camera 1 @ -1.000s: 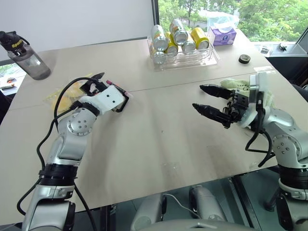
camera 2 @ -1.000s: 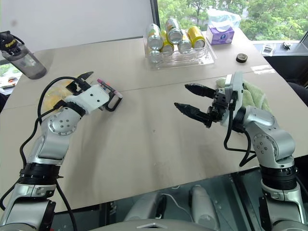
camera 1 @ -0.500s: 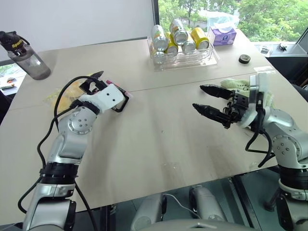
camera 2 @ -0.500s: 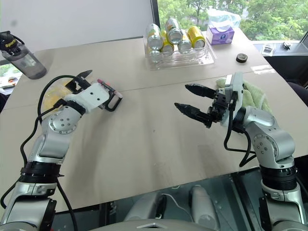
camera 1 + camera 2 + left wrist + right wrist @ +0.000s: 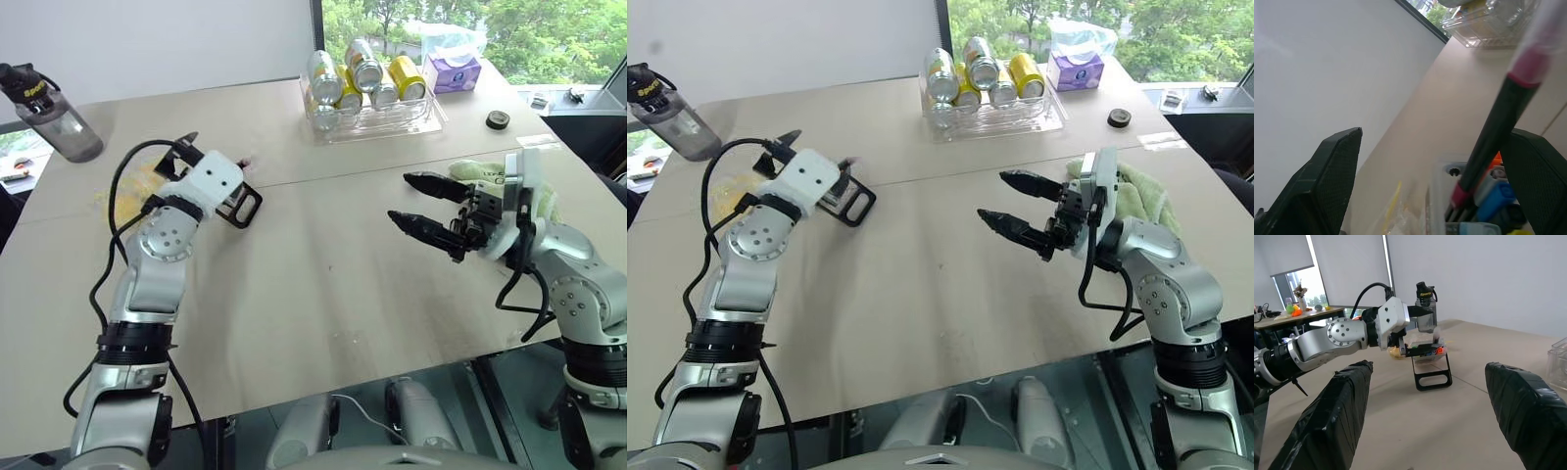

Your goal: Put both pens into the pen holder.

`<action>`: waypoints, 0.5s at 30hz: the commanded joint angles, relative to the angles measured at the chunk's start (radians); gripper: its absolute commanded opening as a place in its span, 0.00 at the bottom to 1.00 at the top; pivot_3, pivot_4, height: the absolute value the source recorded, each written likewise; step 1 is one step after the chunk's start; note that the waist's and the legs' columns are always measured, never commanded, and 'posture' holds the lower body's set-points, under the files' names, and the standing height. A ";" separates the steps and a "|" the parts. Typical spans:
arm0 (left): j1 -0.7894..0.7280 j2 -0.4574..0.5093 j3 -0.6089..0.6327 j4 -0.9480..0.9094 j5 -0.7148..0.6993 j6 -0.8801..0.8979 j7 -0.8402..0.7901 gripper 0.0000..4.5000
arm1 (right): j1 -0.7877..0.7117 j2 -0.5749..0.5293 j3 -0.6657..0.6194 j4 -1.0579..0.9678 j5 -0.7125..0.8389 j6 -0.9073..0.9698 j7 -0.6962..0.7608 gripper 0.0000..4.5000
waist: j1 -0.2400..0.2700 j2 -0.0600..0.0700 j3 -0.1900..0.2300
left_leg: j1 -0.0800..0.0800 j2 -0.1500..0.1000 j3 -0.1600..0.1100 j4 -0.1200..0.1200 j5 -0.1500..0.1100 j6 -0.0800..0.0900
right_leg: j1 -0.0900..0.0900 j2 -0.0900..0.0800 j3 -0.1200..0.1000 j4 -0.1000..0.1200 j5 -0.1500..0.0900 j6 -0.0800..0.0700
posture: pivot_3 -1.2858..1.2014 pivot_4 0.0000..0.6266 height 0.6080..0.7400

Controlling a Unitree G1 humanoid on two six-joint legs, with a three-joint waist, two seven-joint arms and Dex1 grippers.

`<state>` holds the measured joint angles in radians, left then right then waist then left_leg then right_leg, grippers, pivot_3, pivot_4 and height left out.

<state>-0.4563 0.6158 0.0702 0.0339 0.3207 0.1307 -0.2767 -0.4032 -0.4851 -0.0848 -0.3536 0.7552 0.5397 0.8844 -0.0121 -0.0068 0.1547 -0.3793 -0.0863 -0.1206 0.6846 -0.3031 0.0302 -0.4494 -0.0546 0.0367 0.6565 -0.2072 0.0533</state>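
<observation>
Here the pink-ended pen (image 5: 1488,142) stands slanting in the pen holder (image 5: 1427,355) between the left tool's (image 5: 1435,196) wide, empty fingers (image 5: 1322,181)

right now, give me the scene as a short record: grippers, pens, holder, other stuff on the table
left gripper: open, at the holder
right gripper: open, empty, above the table
black pen with pink ends: standing tilted in the holder
small grey-and-black pen holder: on the beige table, coloured marker tips inside
second pen: cannot tell
also: clear tray of cans, dark water bottle
</observation>
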 commanded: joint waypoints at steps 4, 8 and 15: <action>-0.016 0.010 0.012 -0.003 -0.007 -0.005 0.016 0.99 | 0.000 0.001 -0.010 -0.043 0.019 -0.018 -0.002 0.87 | -0.001 0.000 0.000 | 0.000 0.000 0.000 0.000 0.000 0.000 | 0.000 0.000 0.000 0.000 0.000 0.000 | 0.52 0.24 0.99; -0.010 0.007 0.008 -0.001 -0.007 -0.009 0.017 0.99 | -0.002 0.002 -0.009 -0.041 0.018 -0.018 -0.002 0.87 | 0.000 0.000 0.000 | 0.000 0.000 0.000 0.000 0.000 0.000 | 0.000 0.000 0.000 0.000 0.000 0.000 | 0.52 0.24 0.99; 0.003 0.012 0.015 -0.002 -0.010 -0.012 0.018 0.99 | 0.000 0.001 -0.010 -0.040 0.020 -0.019 0.003 0.87 | 0.000 0.000 0.000 | 0.000 0.000 0.000 0.000 0.000 0.000 | 0.000 0.000 0.000 0.000 0.000 0.000 | 0.52 0.24 0.99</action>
<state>-0.4542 0.6157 0.0683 0.0498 0.3126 0.1293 -0.2747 -0.3985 -0.4849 -0.0848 -0.3542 0.7552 0.5396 0.8850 -0.0125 -0.0068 0.1547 -0.3793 -0.0864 -0.1205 0.6846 -0.3031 0.0302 -0.4494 -0.0546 0.0368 0.6565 -0.2072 0.0533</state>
